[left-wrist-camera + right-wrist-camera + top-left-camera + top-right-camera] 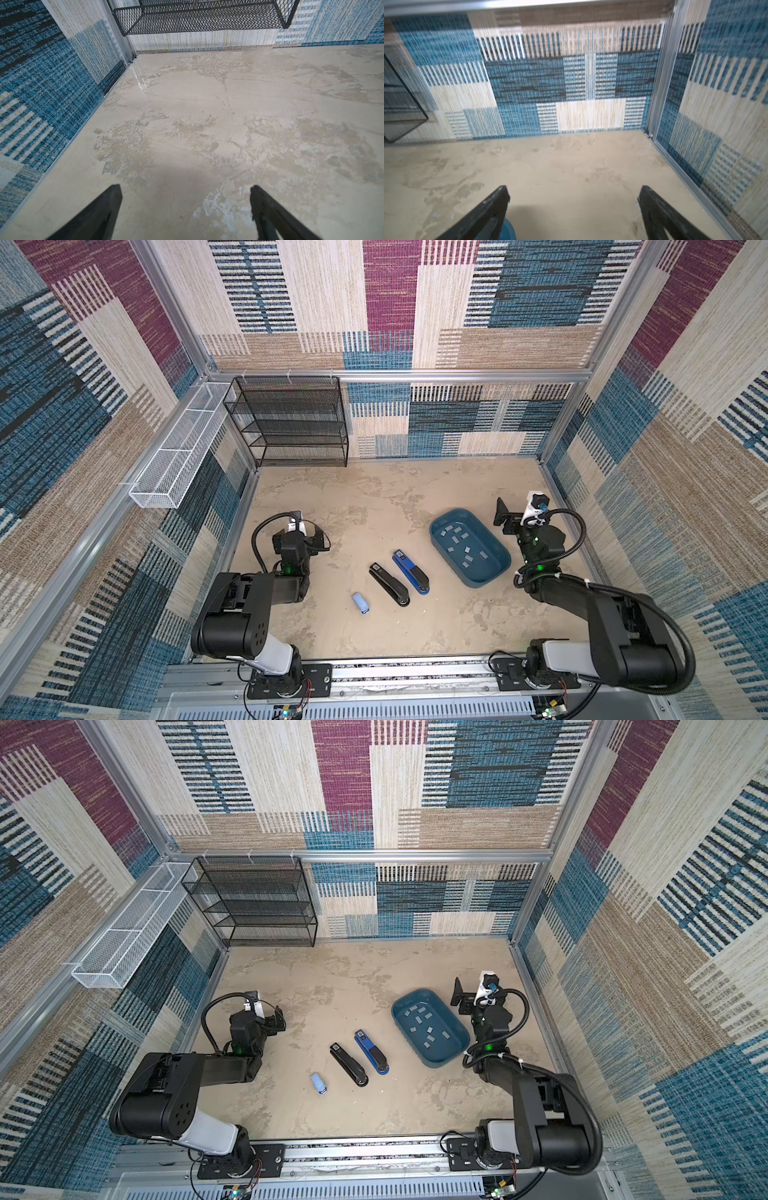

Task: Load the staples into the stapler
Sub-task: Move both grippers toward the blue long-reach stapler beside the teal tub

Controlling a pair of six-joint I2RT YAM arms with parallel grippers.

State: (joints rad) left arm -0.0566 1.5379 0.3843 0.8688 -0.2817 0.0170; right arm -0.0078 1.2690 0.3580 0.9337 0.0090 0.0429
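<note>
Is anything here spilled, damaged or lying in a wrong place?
Nothing clearly wrong. The staples lie scattered, but all inside the blue tray. A tiny pale speck on the table near the black stapler may be a stray staple; too small to tell.

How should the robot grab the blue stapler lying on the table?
Probably across the middle of the blue stapler, straight down from above. It lies flat, long and narrow, so its long sides suit a pinch. The black stapler lies close alongside, leaving only a narrow gap on that side.
</note>
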